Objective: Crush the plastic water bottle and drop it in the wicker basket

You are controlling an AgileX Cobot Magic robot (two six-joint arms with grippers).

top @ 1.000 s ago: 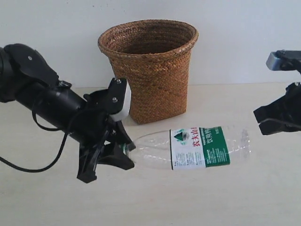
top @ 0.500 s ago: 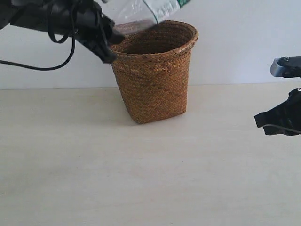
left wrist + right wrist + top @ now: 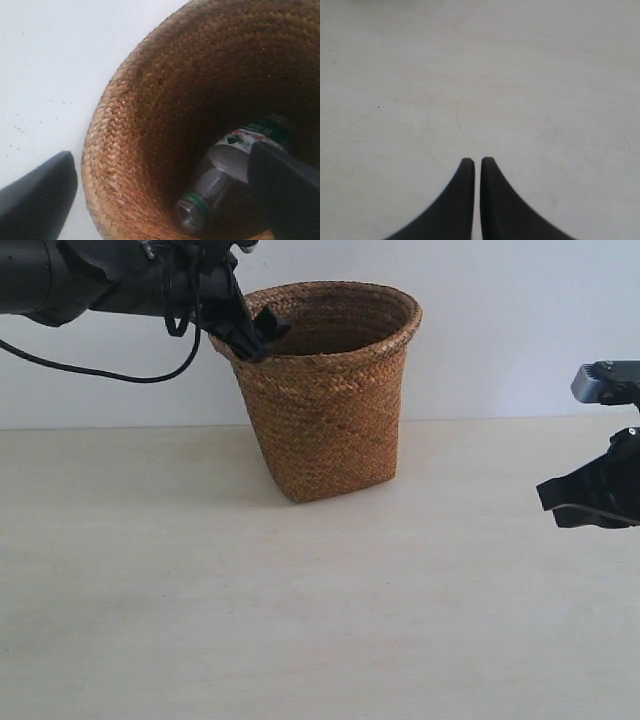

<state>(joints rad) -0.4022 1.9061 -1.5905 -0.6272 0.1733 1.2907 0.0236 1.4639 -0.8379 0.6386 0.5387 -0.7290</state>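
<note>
The brown wicker basket (image 3: 325, 390) stands at the back of the table. In the left wrist view the clear plastic water bottle (image 3: 227, 172) lies loose inside the wicker basket (image 3: 145, 125), neck pointing up toward the rim, its label showing deep in the shade. My left gripper (image 3: 250, 325) hangs over the basket's left rim, open, its two fingers (image 3: 35, 195) wide apart and holding nothing. My right gripper (image 3: 477, 161) is shut on nothing, low over the bare tabletop at the far right (image 3: 590, 502). In the exterior view the bottle is hidden by the basket wall.
A pale wooden table (image 3: 300, 620) stretches in front of the basket, with a white wall behind. A black cable (image 3: 110, 370) hangs from the left arm.
The left gripper carried the bottle up from the table to above the basket, then let it go; the bottle now lies inside. The right gripper has stayed in place.
</note>
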